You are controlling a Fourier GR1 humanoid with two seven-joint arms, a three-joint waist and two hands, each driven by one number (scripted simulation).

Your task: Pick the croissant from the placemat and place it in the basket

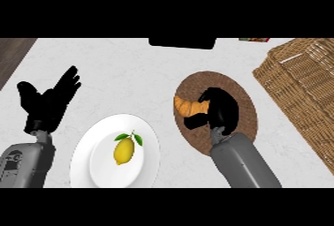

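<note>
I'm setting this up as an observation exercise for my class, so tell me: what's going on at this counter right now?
The robot's right hand is down on the round brown placemat, its fingers curled at the croissant, which still lies on the mat. The wicker basket waits to the right. The left hand rests open at the left. A lemon sits on a white plate nearby.

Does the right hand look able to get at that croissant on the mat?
Probably yes: the right hand is already over the placemat, fingers curled against the croissant, with nothing between them.
</note>
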